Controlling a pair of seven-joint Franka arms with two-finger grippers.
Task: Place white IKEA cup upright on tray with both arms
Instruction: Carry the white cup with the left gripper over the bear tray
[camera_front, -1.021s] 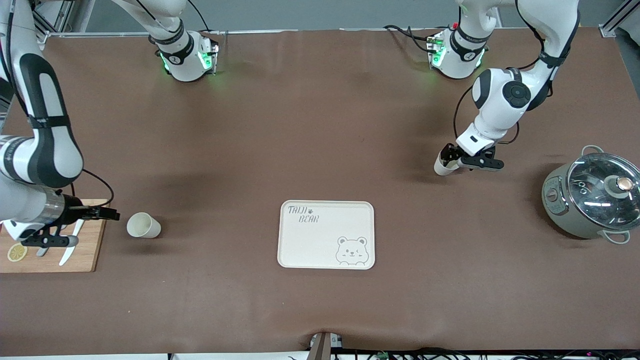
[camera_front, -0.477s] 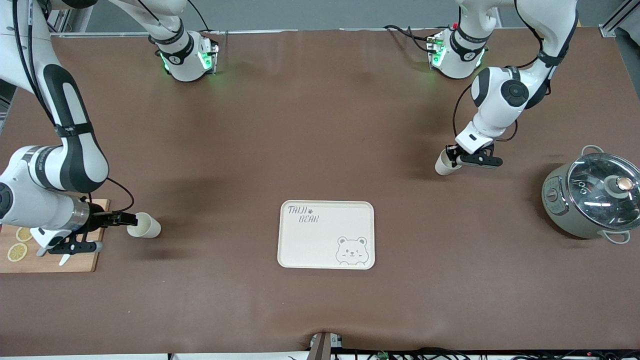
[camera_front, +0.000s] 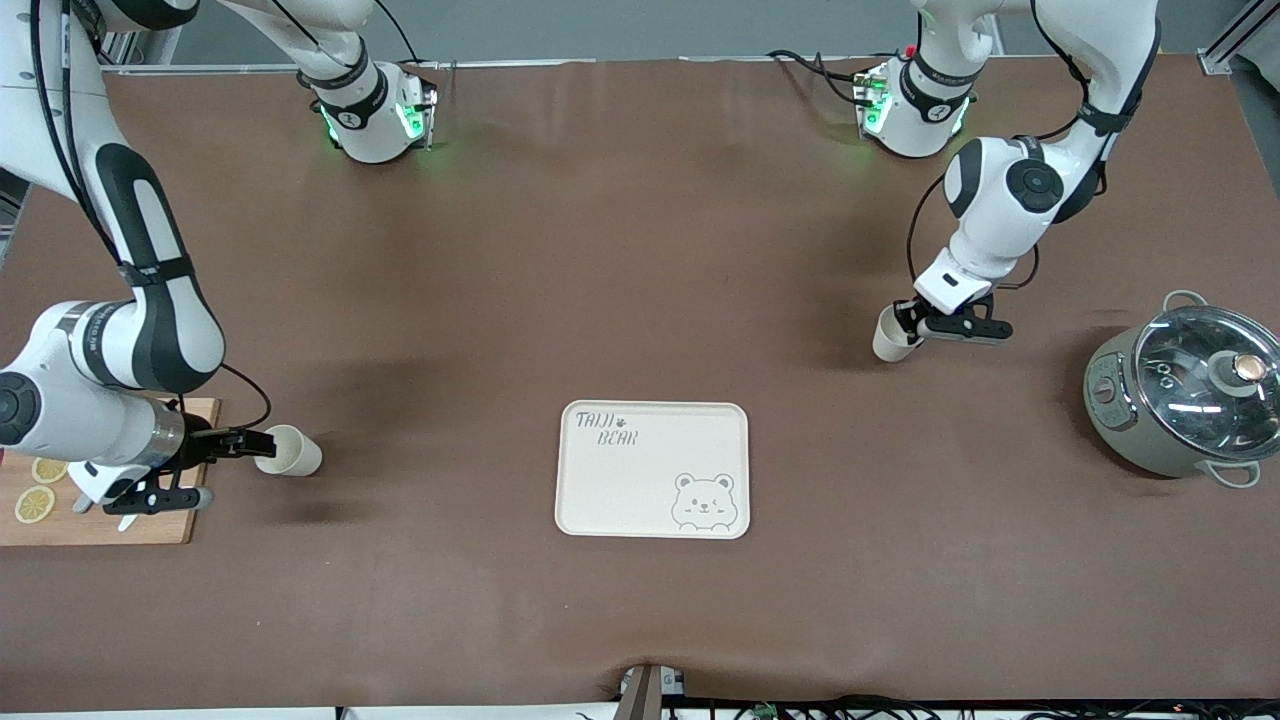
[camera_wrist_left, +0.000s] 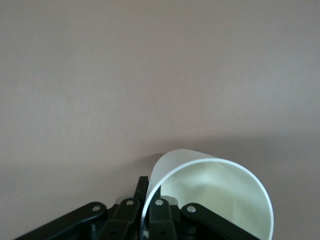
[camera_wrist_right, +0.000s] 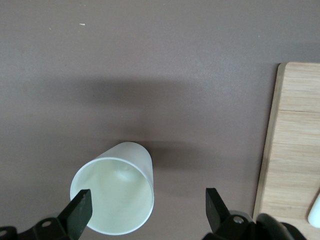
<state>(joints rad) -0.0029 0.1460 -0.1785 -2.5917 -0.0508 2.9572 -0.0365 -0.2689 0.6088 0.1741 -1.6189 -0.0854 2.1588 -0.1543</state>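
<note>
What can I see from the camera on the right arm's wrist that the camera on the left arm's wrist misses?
Only the right wrist view shows a wooden cutting board and the open right gripper by a white cup standing upright. Only the left wrist view shows the left gripper shut on the rim of another white cup. Both show a white cup's mouth above the brown table covering.

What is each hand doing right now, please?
Left hand: shut on a white cup.
Right hand: open at the rim of another white cup standing upright.
</note>
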